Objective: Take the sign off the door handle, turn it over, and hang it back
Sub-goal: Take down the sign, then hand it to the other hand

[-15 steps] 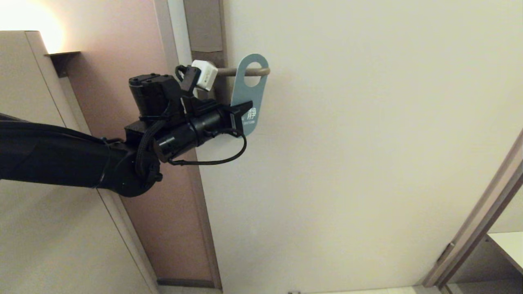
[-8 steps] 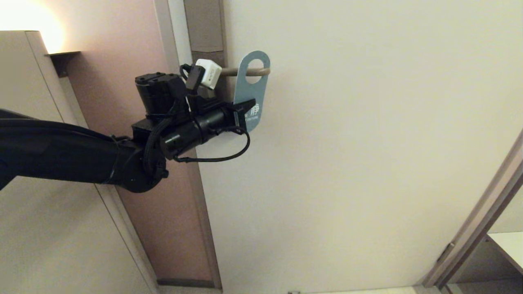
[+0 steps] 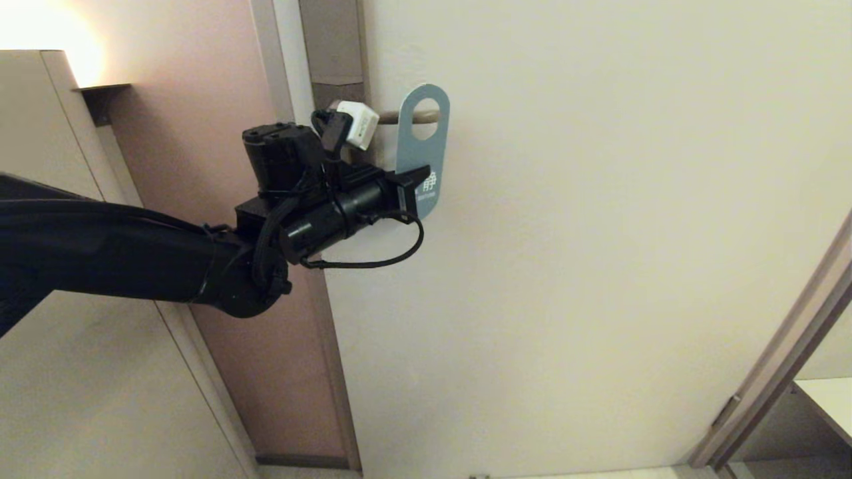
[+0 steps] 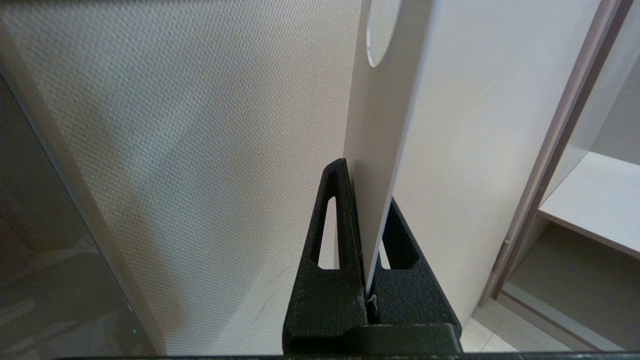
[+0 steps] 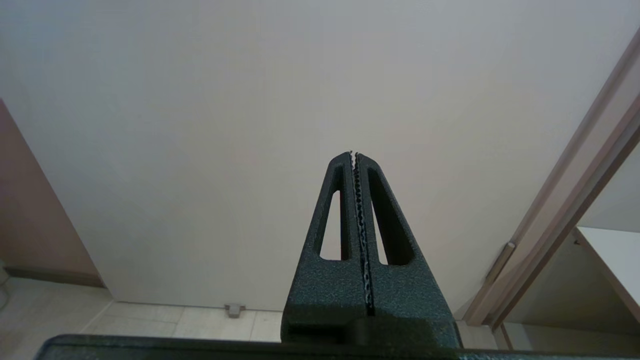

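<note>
- My left gripper (image 3: 411, 193) is clamped on the sign's (image 3: 424, 143) lower end; its hole could snag on the door handle's (image 3: 426, 118) tip.
- Right gripper (image 5: 354, 155) idles, pressed together.

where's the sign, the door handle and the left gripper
sign (image 3: 422, 154): head view, blue face below the hole
door handle (image 3: 426, 117): head view, lever seen through the sign's hole
left gripper (image 4: 367, 200): left wrist view, fingertips clamped on the sign's lower end
</note>
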You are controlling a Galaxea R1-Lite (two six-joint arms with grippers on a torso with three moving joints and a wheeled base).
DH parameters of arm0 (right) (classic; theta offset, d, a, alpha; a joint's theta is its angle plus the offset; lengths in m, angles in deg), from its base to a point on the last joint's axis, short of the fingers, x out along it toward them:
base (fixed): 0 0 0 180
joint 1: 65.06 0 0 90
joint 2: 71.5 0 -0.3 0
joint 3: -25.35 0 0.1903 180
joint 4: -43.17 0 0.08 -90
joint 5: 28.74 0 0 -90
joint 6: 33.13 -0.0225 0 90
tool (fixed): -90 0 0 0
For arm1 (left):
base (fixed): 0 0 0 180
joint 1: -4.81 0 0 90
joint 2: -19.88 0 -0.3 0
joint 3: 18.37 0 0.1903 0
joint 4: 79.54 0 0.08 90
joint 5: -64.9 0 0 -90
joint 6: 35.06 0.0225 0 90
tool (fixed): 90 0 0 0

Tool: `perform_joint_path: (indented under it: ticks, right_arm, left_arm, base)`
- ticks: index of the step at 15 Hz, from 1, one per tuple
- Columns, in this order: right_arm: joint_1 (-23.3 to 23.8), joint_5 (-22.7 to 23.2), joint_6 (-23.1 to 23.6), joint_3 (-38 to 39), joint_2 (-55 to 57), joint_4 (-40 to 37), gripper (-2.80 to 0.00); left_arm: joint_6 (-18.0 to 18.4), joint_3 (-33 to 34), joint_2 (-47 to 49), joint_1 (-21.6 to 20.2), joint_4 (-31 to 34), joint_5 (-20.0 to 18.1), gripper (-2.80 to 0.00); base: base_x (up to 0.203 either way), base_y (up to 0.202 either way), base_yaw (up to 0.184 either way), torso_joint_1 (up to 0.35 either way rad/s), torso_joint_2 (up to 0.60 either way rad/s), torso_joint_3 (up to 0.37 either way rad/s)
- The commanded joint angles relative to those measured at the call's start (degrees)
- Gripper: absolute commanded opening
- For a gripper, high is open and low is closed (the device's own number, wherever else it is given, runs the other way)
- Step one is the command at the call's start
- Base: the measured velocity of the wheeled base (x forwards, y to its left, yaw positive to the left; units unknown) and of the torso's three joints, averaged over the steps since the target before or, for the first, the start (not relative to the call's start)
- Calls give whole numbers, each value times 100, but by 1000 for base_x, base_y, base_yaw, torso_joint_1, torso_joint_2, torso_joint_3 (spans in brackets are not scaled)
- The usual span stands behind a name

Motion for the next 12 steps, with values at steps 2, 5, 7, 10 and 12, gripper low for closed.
perform_joint_path:
  ticks: [2,5,7,10,12]
  right_arm:
    - [-4,5,4,0,9,0,-280]
    - [-1,5,4,0,9,0,-280]
    - [-4,5,4,0,9,0,-280]
    - [-4,5,4,0,9,0,-280]
    - [-4,5,-3,0,9,0,-280]
  left_arm:
    - [-6,0,65,33,-28,-8,-280]
    - [-6,-9,94,68,-28,-8,-280]
    - [-6,-9,101,100,-28,-8,-280]
    - [-6,0,79,198,-46,-8,-280]
    - [3,35,47,313,-62,4,-280]
  base:
    - [0,0,0,0,0,0]
    - [0,0,0,0,0,0]
    - [0,0,0,0,0,0]
    - [0,0,0,0,0,0]
    - [0,0,0,0,0,0]
